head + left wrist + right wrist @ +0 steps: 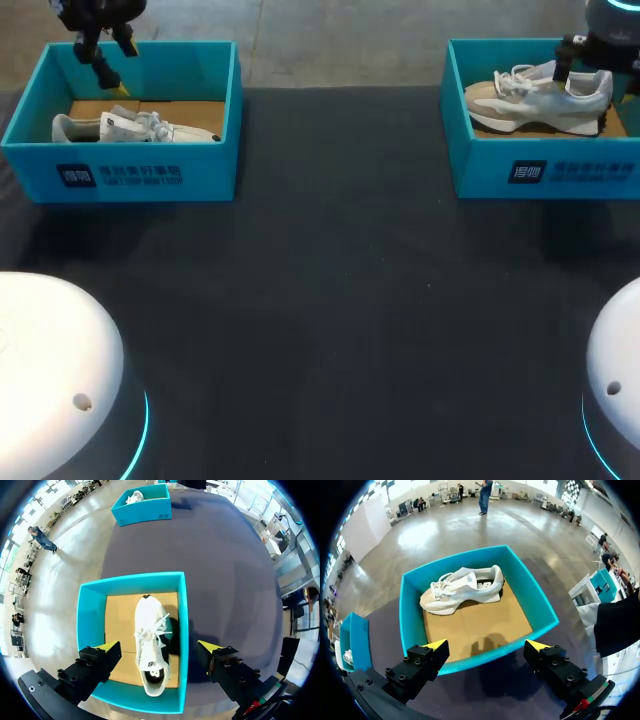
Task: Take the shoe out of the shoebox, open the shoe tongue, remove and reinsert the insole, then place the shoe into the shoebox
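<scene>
Head view: a dark table (330, 280) holds two open turquoise cardboard shoeboxes, well apart, both near its far edge. The left shoebox (120, 175) contains a white lace-up trainer (130, 127) lying along its front wall. The right shoebox (540, 170) contains a white and beige lace-up trainer (538, 97) on the brown cardboard floor.

Left wrist view: the left gripper (159, 647) hangs above the left shoebox, looking straight down into it. Its two black fingers with yellow tips are spread wide and touch nothing. The white trainer stands on its sole between them and below them, laces up, close to one side wall of the box. One fingertip is over the box floor; the other is out past that side wall.

Right wrist view: the right gripper (486, 645) hangs above the near wall of the right shoebox. Its fingers are also spread wide and hold nothing. The white and beige trainer lies ahead of it, against the box's far wall, clear of both fingers.
</scene>
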